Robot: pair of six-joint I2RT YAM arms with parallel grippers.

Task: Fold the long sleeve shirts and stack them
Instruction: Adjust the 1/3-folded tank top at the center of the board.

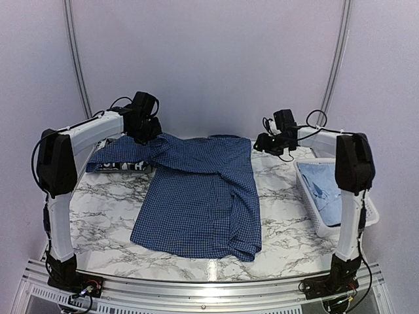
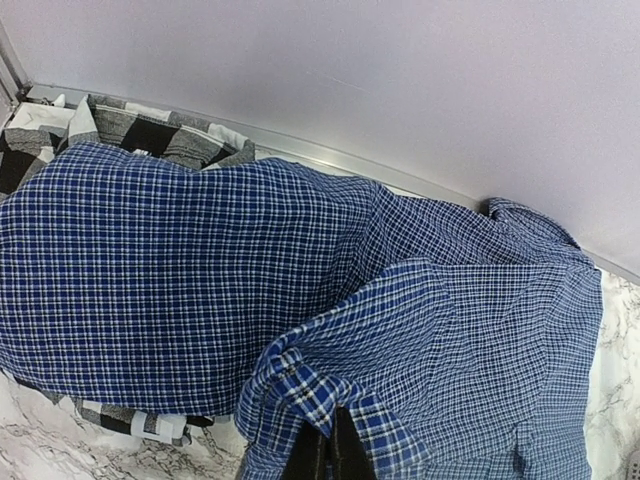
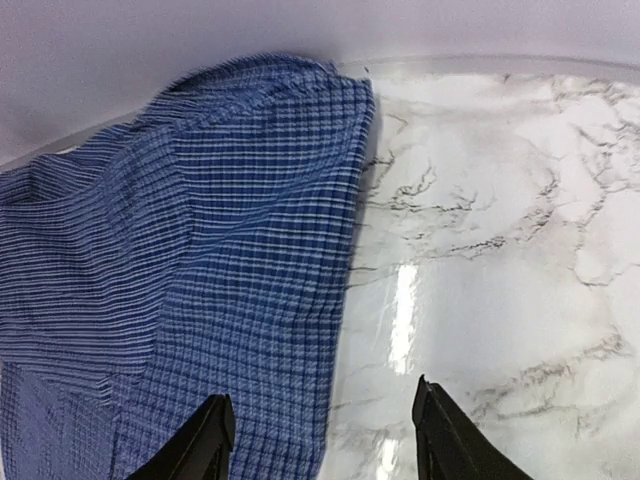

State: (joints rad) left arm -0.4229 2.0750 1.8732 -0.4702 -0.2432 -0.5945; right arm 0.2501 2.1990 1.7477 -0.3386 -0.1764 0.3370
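Observation:
The dark blue checked shirt (image 1: 203, 196) lies spread on the marble table, with one sleeve stretched out to the back left. My left gripper (image 1: 145, 127) is shut on the shirt near that sleeve's shoulder, and its dark fingertips (image 2: 335, 445) pinch the cloth. Under the sleeve lies the folded black-and-white plaid shirt (image 1: 127, 167), which shows at the top left of the left wrist view (image 2: 150, 130). The pale blue shirt (image 1: 325, 190) sits in the basket at the right. My right gripper (image 1: 265, 142) hangs open over the dark blue shirt's back right edge (image 3: 330, 250), with nothing between its fingers (image 3: 210, 435).
A white slatted basket (image 1: 313, 212) stands at the table's right edge. Bare marble (image 3: 500, 250) lies between the shirt and the basket. The back wall runs close behind both grippers.

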